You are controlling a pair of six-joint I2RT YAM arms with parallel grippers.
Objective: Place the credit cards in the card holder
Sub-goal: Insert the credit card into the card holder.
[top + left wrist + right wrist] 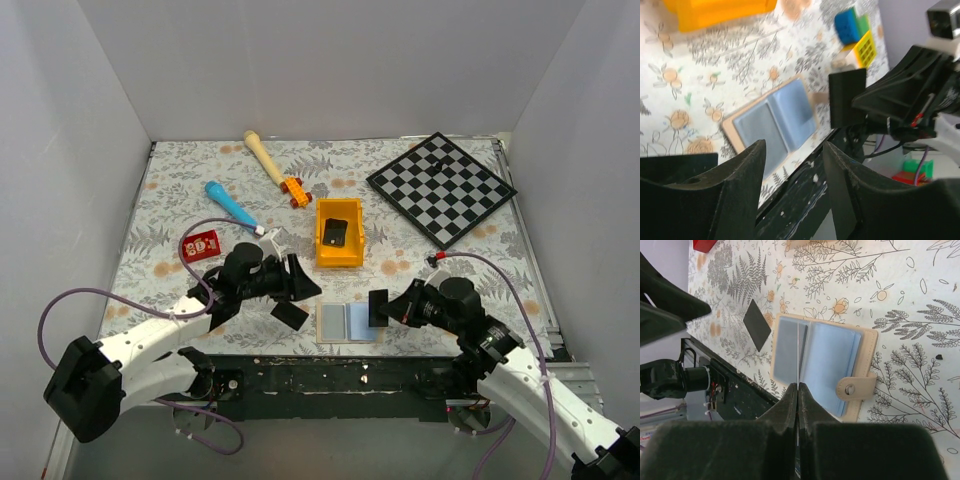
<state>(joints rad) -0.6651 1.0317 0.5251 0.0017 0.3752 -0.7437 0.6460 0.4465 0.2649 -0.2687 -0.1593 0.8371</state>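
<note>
Stiffness and slickness are my guess for the black credit card [847, 97]: thin, light and rigid, best pinched by one edge. The right gripper [798, 386] has it so, jaws clamped, the card edge-on above the open card holder [832, 360]. The left gripper [794, 147] hangs spread and empty. A second black card [756, 324] lies flat just beside the holder and is likely hard to lift without sliding.
</note>
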